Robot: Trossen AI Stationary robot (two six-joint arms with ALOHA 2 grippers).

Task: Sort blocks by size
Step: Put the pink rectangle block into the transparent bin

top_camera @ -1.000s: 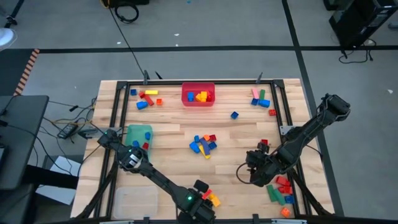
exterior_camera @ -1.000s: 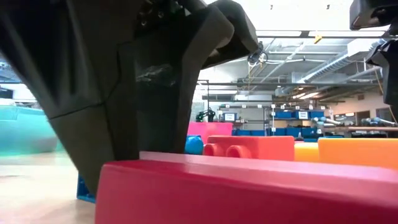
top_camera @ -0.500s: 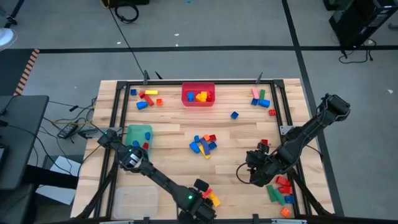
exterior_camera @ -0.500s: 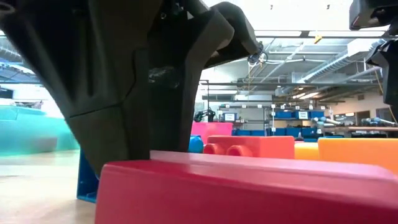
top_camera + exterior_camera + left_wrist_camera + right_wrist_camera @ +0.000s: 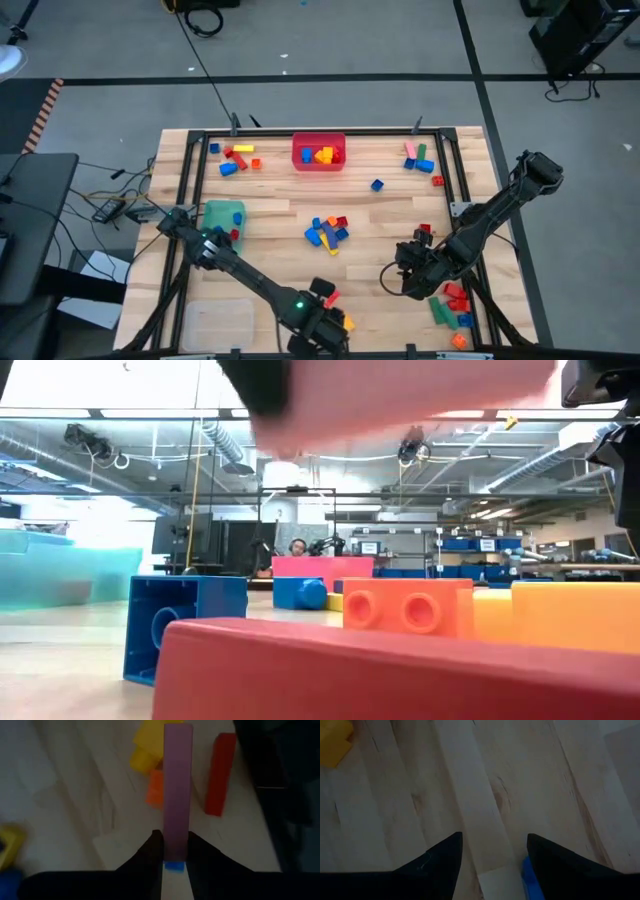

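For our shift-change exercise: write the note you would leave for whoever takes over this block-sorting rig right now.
Left end effector: shut on a long pink bar, lifted above the near table edge, over a red bar, an orange block and a yellow block.
Right end effector: open, empty, low over bare wood at the table's right side.
Done: a few blocks lie in the red bin and the green bin.
Left: the centre pile, the far-left cluster, the far-right cluster, the lone blue block and the near-right pile. The clear bin looks empty.
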